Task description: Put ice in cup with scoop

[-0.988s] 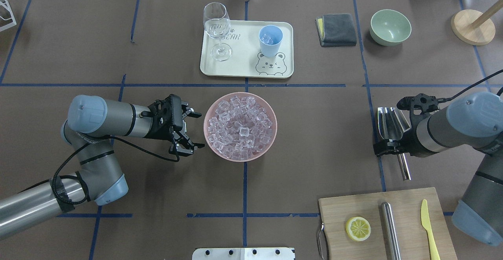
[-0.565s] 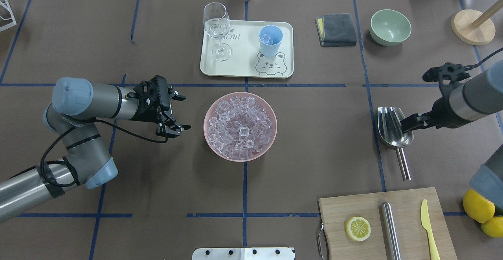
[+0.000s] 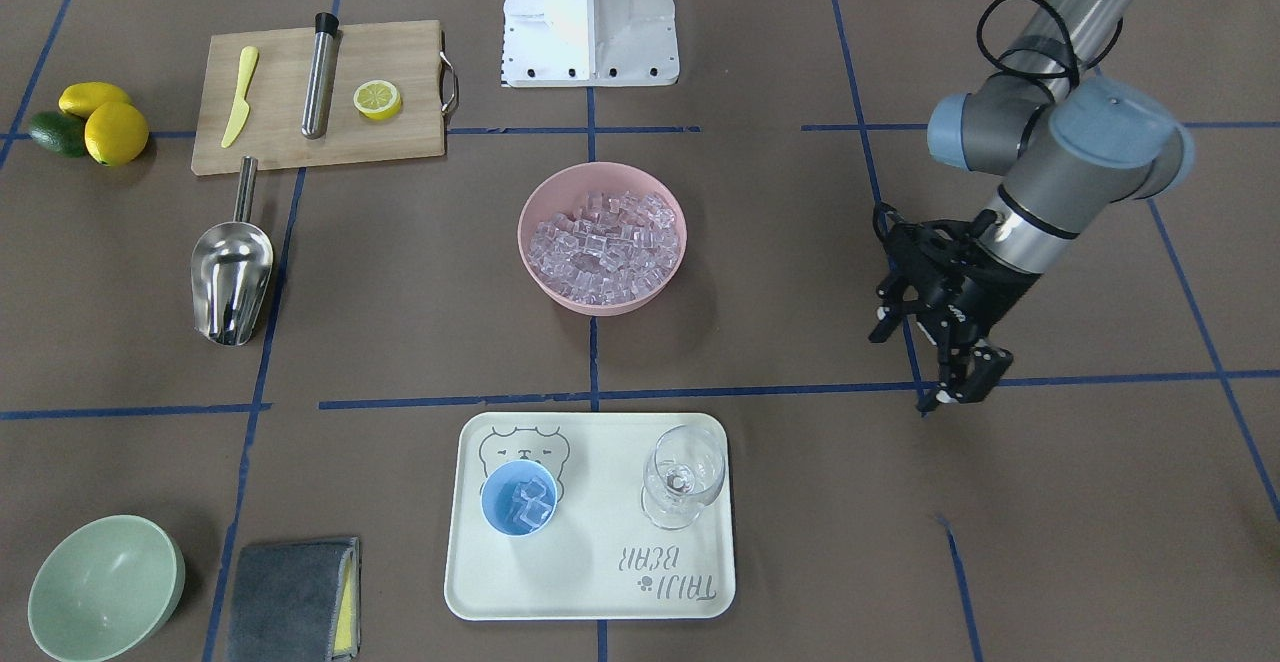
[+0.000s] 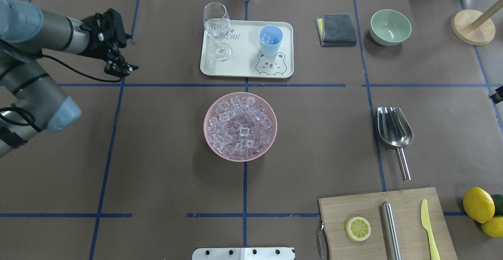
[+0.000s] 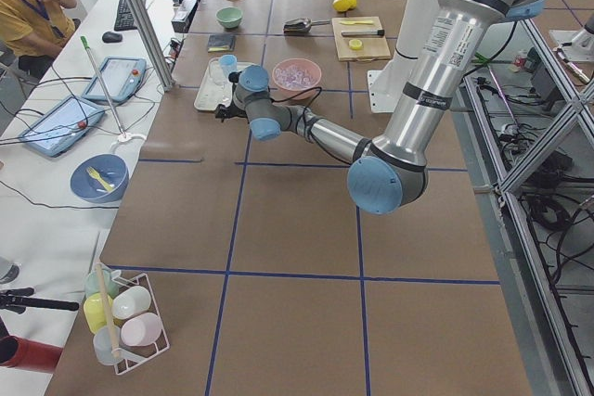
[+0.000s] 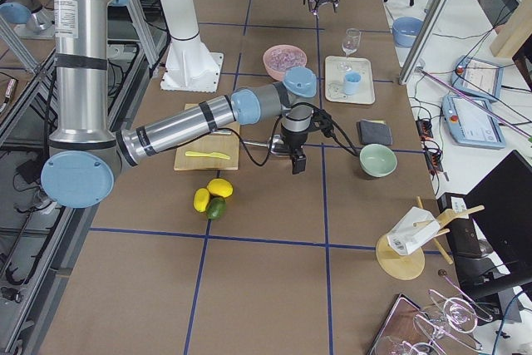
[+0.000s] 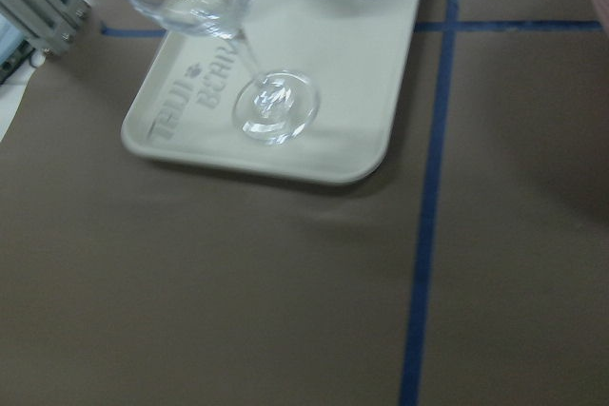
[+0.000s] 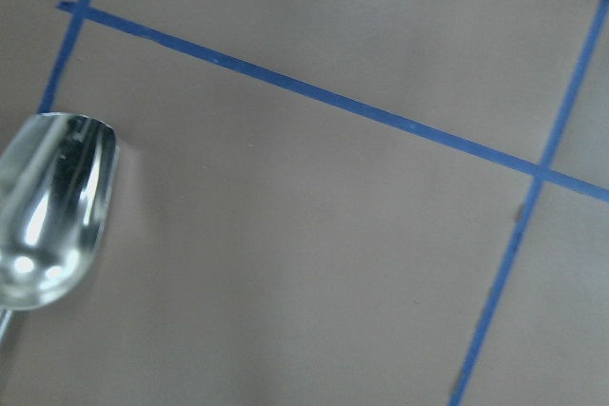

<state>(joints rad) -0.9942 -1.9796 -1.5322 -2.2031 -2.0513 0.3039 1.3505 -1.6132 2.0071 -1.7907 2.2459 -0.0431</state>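
The ice [image 4: 240, 126] is piled in a pink bowl [image 4: 208, 112] at the table's middle; it also shows in the front view [image 3: 603, 237]. The light-blue cup [image 4: 270, 40] stands on a cream tray [image 4: 243, 69] and holds a few cubes [image 3: 522, 502]. The steel scoop [image 4: 394, 128] lies empty on the table to the right, handle toward me, and shows in the right wrist view [image 8: 52, 206]. My left gripper [image 4: 125, 55] is open and empty, far left of the tray. My right gripper [image 6: 295, 160] hangs right of the scoop; it is open and empty.
A stemmed glass [image 4: 217, 28] stands on the tray beside the cup. A grey cloth [image 4: 336, 29] and green bowl [image 4: 390, 27] sit at back right. A cutting board [image 4: 387, 228] with a lemon half, steel cylinder and yellow knife lies front right, with lemons [image 4: 477, 204] beside it.
My right arm left the scoop lying on the table and pulled away to the right, out of the overhead view. My left arm swung from beside the pink bowl to the back left.
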